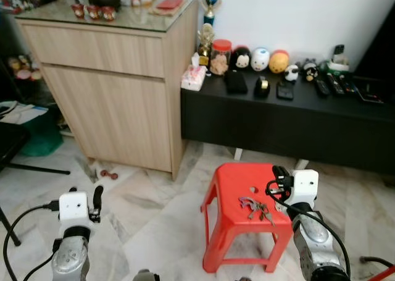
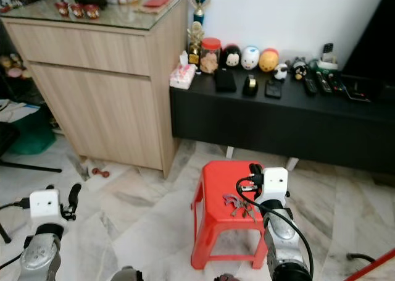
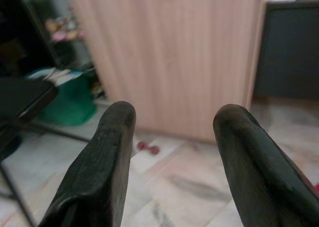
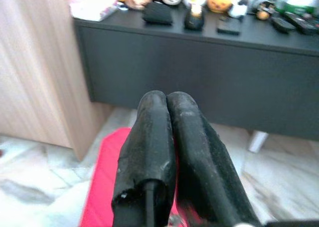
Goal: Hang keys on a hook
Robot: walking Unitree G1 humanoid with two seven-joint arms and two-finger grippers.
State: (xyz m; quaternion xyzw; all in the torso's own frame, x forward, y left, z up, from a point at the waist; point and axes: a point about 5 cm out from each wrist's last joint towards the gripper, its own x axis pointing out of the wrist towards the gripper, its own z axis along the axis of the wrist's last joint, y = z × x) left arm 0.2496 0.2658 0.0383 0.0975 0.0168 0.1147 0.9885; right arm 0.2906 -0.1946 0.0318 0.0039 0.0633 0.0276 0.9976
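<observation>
You are holding the right gripper (image 4: 167, 107) pressed closed and empty over the red stool (image 1: 229, 181); keys (image 1: 256, 209) are lying at its 9 o'clock. Descending closed risks knocking them off.

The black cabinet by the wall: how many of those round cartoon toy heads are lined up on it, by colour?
Black-topped head: 1
White head: 1
Orange head: 1
Small black-and-white panda figure beside them: 1
Total on the black cabinet: 4
</observation>
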